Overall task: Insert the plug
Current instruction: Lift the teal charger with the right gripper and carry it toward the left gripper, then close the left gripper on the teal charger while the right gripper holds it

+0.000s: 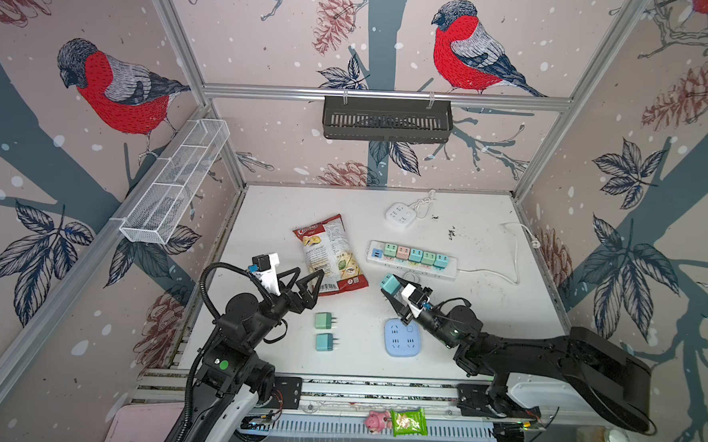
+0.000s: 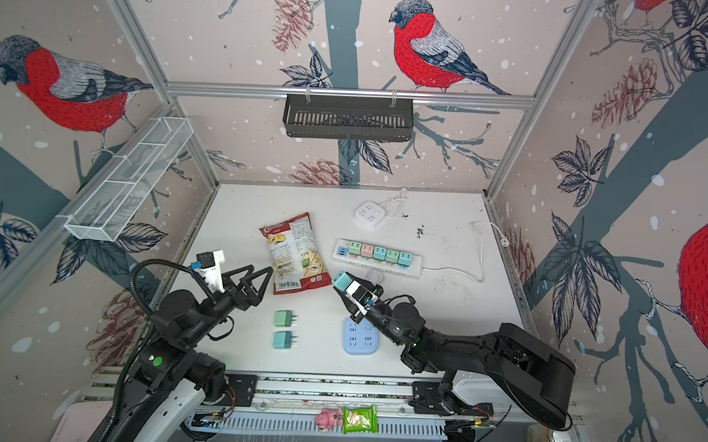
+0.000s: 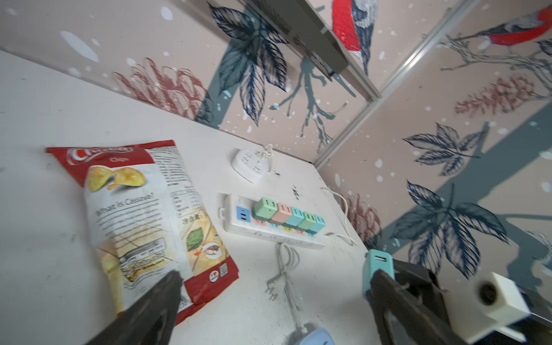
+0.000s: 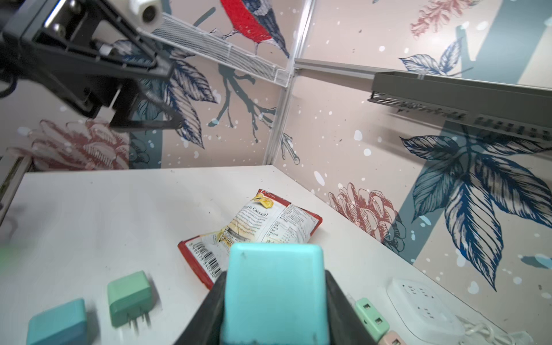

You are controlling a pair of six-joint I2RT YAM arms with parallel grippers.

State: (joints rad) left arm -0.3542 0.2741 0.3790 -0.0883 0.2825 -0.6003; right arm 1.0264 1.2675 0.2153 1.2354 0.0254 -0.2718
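My right gripper [image 1: 391,288] is shut on a teal plug [image 1: 390,282], held high above the table just in front of the white power strip [image 1: 449,272]. In the right wrist view the plug [image 4: 273,292] fills the space between both dark fingers [image 4: 215,301]. Several pastel plugs [image 1: 415,254] sit in the strip's sockets. A blue socket cube [image 1: 402,339] lies under the right wrist. My left gripper [image 1: 310,273] is open and empty, hovering over the near end of a chips bag [image 1: 329,256]. The left wrist view shows the strip [image 3: 233,209] and the held plug [image 3: 377,265].
A green plug [image 1: 323,321] and a teal plug [image 1: 324,342] lie loose in front of the left gripper. A white square socket [image 1: 400,214] with a coiled cord sits at the back. The strip's cord [image 1: 517,255] runs along the right wall.
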